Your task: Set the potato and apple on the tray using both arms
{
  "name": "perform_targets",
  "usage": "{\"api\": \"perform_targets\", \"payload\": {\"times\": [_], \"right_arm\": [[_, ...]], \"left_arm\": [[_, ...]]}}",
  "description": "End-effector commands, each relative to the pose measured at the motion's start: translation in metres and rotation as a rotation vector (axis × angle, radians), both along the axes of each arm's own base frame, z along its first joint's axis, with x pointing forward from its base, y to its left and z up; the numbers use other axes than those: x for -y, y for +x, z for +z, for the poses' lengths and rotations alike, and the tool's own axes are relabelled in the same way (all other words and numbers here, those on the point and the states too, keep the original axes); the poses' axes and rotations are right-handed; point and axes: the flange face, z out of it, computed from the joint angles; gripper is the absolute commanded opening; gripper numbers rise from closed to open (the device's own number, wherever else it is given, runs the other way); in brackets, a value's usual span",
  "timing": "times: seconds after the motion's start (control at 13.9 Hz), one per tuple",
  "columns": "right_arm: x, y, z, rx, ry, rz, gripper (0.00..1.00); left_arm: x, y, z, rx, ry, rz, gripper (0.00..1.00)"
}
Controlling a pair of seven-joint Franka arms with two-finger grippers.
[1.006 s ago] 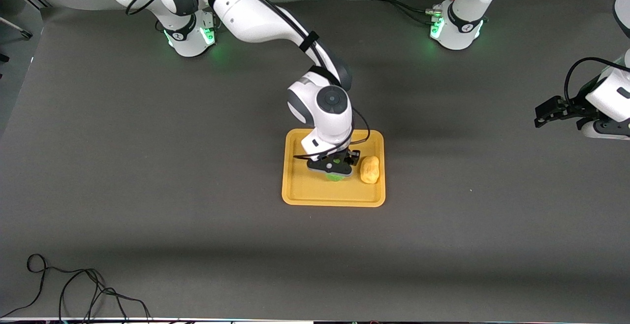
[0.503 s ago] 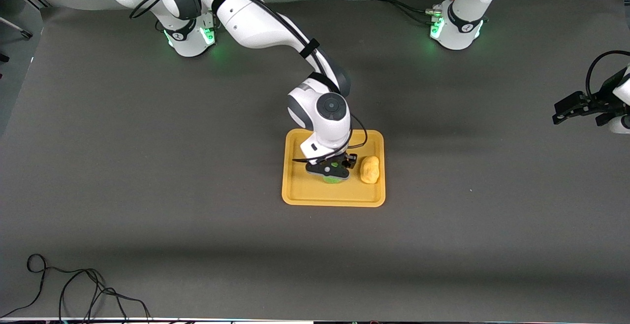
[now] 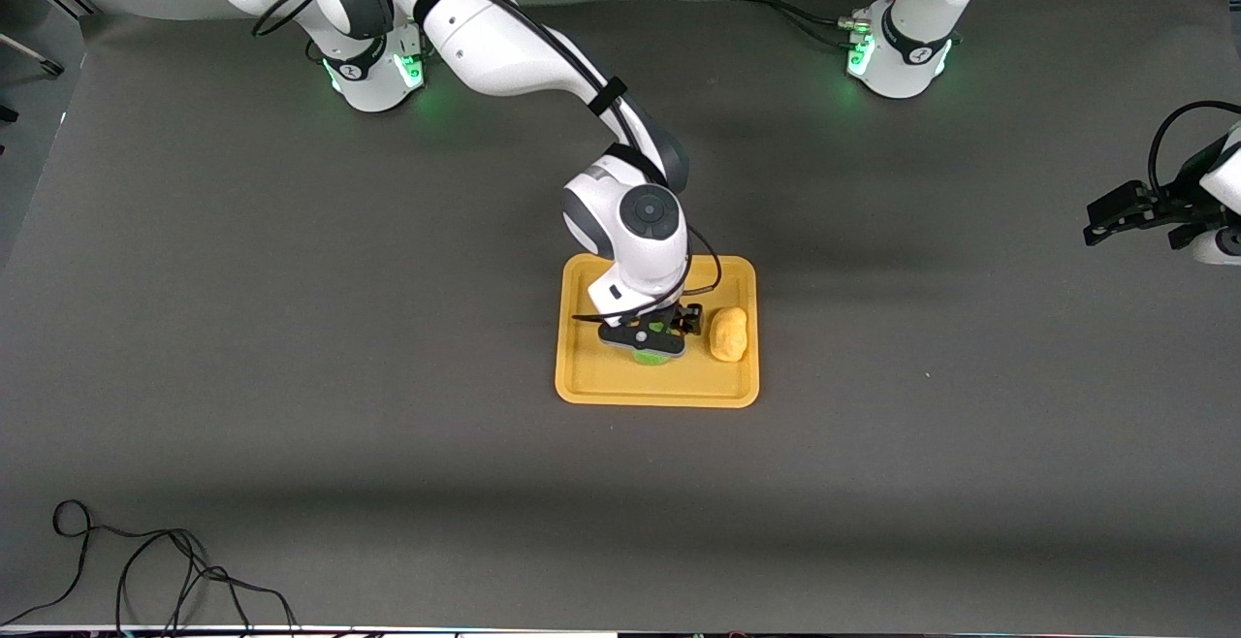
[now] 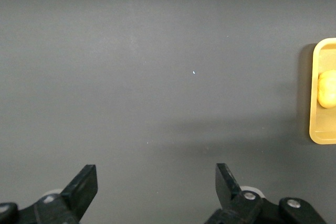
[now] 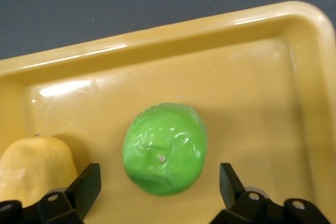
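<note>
Right gripper (image 3: 648, 337) low over the tray (image 3: 582, 381), fingers (image 5: 84, 184) spread wide with the apple (image 5: 165, 148) between them, not touching it. Apple rests on the tray floor on its own, so it looks released, not gripped. From the front camera only a sliver of apple (image 3: 644, 357) shows under the gripper body. The fingers stand well clear of the fruit on either side, which would let the arm lift straight up without nudging it.

Left gripper (image 3: 1129, 212) out over bare table (image 3: 291, 328) toward the left arm's end, well apart from the tray. Its fingers (image 4: 81, 187) are likewise wide apart, nothing between them; its wrist camera sees only dark mat and one end of the tray (image 4: 321, 98) with the potato in it. This arm waits.

Tray: yellow-orange, rectangular, low rim, roughly mid-table. Holds two things.
- Apple, green, about mid-tray.
- Potato (image 3: 728, 333), pale yellow-tan, lumpy, beside the apple toward the left arm's end, close to the rim there. Right wrist view shows potato (image 5: 34, 174) and apple near each other, a narrow gap between, not touching.

Judgement: both items sit inside the rim, so the placing appears done; what remains is likely for the right arm to withdraw cleanly. Risk is slight: a finger brushing the apple on the way up could roll it against the potato.
</note>
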Motion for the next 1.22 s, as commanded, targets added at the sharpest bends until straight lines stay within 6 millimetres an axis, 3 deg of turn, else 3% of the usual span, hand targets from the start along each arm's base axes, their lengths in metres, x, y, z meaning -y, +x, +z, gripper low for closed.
{"api": "perform_targets", "payload": {"times": [0.0, 0.22, 0.5, 0.72, 1.15], "right_arm": [[0.008, -0.007, 0.106, -0.038, 0.039, -0.03, 1.0], [0.033, -0.017, 0.208, -0.054, 0.052, -0.031, 1.0], [0.111, -0.01, 0.296, -0.096, 0.0, -0.039, 1.0], [0.188, 0.002, 0.337, -0.146, -0.056, 0.022, 1.0], [0.378, 0.013, 0.36, -0.208, 0.005, 0.027, 1.0]], "left_arm": [[0.005, 0.011, -0.01, 0.017, -0.004, -0.022, 1.0], [0.009, 0.013, -0.012, 0.026, 0.002, -0.031, 1.0], [0.014, 0.01, -0.009, 0.026, 0.001, -0.04, 1.0], [0.017, 0.011, -0.013, 0.024, 0.0, -0.025, 1.0], [0.032, 0.004, 0.031, -0.02, 0.006, -0.019, 1.0]]}}
